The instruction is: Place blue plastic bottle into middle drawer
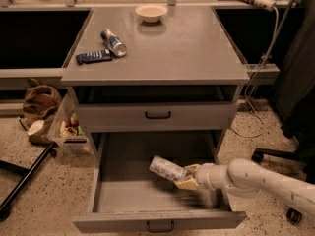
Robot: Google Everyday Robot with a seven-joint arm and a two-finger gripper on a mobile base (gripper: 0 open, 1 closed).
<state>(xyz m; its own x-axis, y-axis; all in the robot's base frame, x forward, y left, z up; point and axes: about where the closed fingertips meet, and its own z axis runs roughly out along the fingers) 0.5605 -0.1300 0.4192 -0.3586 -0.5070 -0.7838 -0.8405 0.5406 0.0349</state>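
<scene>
Grips the bottle by its right end with the gripper, fingers closed on it. Holds it aslant inside the open drawer, above the floor's right half, apart from both side walls, below the upper drawer; bare floor left and front

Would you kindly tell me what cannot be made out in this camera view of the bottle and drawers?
Camera view: the gripper, over the open middle drawer, grips the right end of the blue plastic bottle, hiding its cap.
Bottle label print: too small to read.
Whether the bottle touches the drawer floor: blurred beneath it.
Upper drawer contents: hidden behind its front.
Arm: cut off at the right edge.
</scene>
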